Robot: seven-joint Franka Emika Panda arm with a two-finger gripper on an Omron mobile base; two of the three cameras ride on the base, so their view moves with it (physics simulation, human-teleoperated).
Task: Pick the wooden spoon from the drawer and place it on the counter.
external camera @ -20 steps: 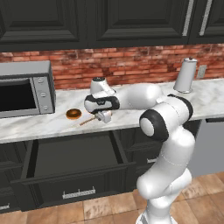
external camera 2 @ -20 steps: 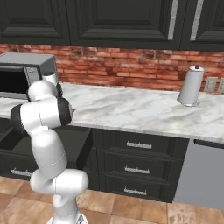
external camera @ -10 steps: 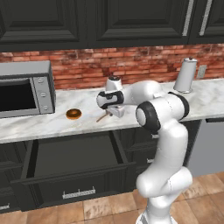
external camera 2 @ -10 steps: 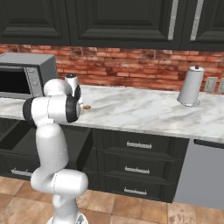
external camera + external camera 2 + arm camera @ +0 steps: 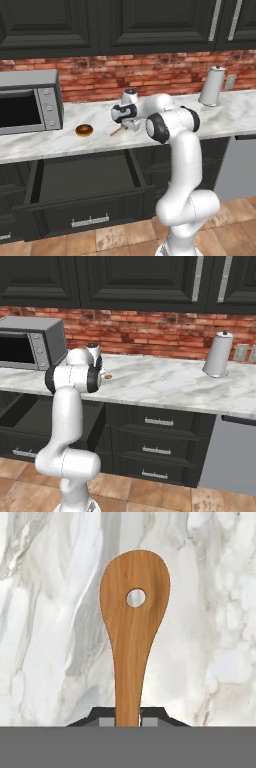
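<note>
Spoon in grip: the wooden spoon is clamped by its handle between the two fingers of the tool, whose tips press in on either side of the thin shaft at the bottom of the hand view. The long axis of the spoon runs straight away from the tool, handle end jutting out on the other side of the fingers, and the oval bowl with its small round hole lies farthest out. Behind it there is only veined marble, so it hangs over the surface rather than over the drawer.

From the left base view the tool sits low above the marble with the spoon jutting out at a slant from under it, toward the front edge of the surface and toward the donut, which lies near but apart from it. Whether the far end of the spoon already touches the marble cannot be told from these views. The drawer stands pulled open below the front edge, its dark inside bare as far as can be seen.

My judgement is that the lifting part is done and the placing is in hand: what remains is to lower the spoon flat and let the fingers part. Since it points out ahead of the tool, the bowl would likely meet the marble first.

The microwave is well to one side, clear of the move.
</note>
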